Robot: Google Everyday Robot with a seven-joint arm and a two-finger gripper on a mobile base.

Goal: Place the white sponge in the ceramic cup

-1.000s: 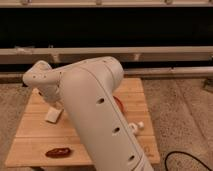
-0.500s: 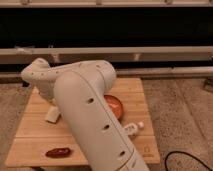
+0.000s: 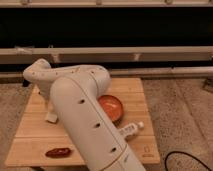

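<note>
The white sponge (image 3: 51, 118) is a small off-white block lying on the left part of the wooden table (image 3: 135, 90). The ceramic cup (image 3: 112, 108) is a wide orange-red round vessel at the table's middle, partly covered by my arm. My big white arm (image 3: 82, 115) rises from the bottom of the view, bends at the elbow (image 3: 39, 73) at the far left and reaches down. The gripper (image 3: 49, 106) hangs right over the sponge, mostly hidden by the arm.
A white plastic bottle (image 3: 129, 130) lies on its side to the front right of the cup. A small dark red bar (image 3: 58, 152) lies near the table's front left edge. A dark wall with pale rails runs behind the table. A black cable (image 3: 185, 159) lies on the floor at the right.
My arm has swung left and lowered toward the sponge. More of the orange-red cup and the bottle now show to its right.
</note>
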